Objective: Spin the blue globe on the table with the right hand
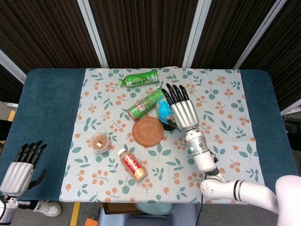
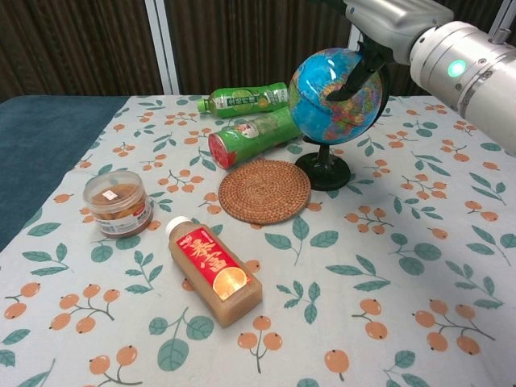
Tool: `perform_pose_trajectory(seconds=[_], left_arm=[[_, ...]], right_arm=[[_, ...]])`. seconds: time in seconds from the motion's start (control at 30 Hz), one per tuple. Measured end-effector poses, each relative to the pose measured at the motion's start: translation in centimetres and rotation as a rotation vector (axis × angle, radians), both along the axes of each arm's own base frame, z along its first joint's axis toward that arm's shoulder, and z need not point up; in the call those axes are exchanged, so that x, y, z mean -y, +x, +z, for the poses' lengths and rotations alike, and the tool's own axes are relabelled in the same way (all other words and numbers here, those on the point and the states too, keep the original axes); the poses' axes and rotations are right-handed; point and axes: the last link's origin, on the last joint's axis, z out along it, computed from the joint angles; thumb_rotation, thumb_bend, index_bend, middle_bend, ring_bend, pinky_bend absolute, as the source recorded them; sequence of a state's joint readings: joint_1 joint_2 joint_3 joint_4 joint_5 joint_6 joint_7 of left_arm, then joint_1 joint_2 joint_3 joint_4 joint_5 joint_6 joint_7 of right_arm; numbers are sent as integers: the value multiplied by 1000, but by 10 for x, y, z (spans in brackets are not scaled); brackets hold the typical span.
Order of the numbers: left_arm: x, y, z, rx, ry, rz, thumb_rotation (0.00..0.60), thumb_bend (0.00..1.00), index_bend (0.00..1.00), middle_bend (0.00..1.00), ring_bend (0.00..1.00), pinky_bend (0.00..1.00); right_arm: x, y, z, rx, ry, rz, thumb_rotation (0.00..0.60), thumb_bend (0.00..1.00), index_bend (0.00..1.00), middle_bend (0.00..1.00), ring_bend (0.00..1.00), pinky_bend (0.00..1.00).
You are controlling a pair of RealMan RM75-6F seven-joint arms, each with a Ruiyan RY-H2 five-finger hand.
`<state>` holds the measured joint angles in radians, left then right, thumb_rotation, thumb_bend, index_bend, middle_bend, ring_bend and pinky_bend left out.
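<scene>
Nearest on the flowered cloth [image 2: 419, 266] lies a red-labelled bottle [image 2: 214, 269], with a small jar [image 2: 118, 202] to its left. Beyond them sits a woven coaster [image 2: 264, 190], and just behind it the globe [image 2: 330, 97] stands on its black stand. The right hand [image 1: 182, 112] lies over the globe, fingers apart, thumb seemingly touching it. Two green bottles [image 2: 244, 100] lie behind. The left hand [image 1: 19, 170] hangs open off the table

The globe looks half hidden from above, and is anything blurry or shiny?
Head view: the right hand covers most of the globe; evenly lit, sharp. Chest view: globe clear with a soft glare; the close forearm is slightly blurred, its green light glowing.
</scene>
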<state>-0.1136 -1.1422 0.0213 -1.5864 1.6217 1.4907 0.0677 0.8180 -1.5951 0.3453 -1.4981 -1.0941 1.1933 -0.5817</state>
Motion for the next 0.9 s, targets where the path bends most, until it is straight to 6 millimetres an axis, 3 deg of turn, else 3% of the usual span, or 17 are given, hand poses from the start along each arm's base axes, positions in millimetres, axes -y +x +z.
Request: perform_pose_trajectory(seconds=[0.9], left_arm=[[-1, -1, -4, -17, 0, 12, 600, 420, 0, 0, 0, 0]], right_arm=[[29, -51, 13, -95, -54, -119, 600, 211, 0, 0, 0, 0]])
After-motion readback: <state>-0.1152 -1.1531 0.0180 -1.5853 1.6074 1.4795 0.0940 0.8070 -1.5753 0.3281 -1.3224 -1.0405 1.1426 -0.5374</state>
